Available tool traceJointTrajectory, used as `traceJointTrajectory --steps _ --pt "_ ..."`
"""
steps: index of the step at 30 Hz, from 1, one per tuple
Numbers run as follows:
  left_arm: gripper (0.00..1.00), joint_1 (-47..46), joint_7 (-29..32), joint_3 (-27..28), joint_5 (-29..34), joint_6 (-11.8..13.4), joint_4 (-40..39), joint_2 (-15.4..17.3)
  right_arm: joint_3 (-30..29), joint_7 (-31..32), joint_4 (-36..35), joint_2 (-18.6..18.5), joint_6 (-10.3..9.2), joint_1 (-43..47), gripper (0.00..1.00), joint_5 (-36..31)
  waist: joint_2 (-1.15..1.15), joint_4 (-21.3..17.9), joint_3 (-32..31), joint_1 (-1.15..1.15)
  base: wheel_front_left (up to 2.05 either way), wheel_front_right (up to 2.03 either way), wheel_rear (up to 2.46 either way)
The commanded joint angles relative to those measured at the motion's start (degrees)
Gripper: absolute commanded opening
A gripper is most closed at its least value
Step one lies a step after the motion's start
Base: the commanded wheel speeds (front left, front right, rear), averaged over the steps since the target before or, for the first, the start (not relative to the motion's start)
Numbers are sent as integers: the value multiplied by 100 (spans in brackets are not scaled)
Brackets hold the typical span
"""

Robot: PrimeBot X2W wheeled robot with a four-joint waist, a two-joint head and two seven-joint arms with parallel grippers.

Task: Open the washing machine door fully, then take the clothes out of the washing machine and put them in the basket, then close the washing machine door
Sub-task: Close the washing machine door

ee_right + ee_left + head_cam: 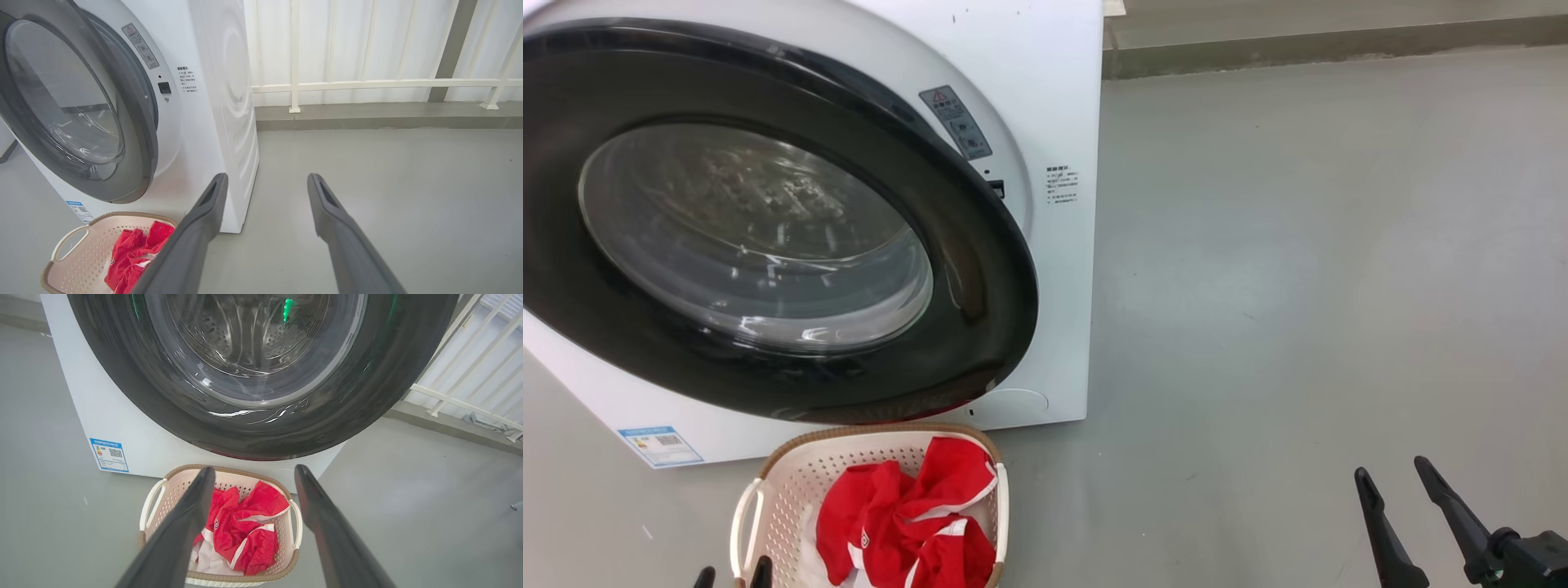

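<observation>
The white washing machine [1054, 98] fills the upper left. Its round door [980, 269], black-rimmed with a glass bowl, covers the opening, and its right edge stands slightly off the machine front. On the floor below it sits the cream basket [874, 431] holding red clothes [907, 523] with white trim. My left gripper [733, 574] is open, its tips at the basket's near left rim. In the left wrist view my left gripper [254, 469] hangs above the basket [245, 575] and the clothes [241, 526]. My right gripper [1392, 469] is open and empty over bare floor, far right of the basket [122, 214].
Grey floor [1298, 286] stretches to the right of the machine. A white railing [367, 85] on a low kerb runs behind it. A blue label sticker [660, 446] marks the machine's lower left front.
</observation>
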Motion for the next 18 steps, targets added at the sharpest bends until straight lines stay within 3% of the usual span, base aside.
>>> traceJointTrajectory --steps 1,9,18 --pt "100 -75 -68 322 154 -30 -188 0 50 -37 -136 -131 36 7 100 12 0 0 -5 0 0 0 0" --pt "100 103 -68 780 1269 -37 -782 -455 -8 -37 -157 -133 36 43 100 14 0 5 -16 0 0 0 0" --pt "100 246 -69 977 1909 -38 -1268 -680 -65 -37 -160 -126 36 75 100 8 0 18 -42 0 0 0 0"
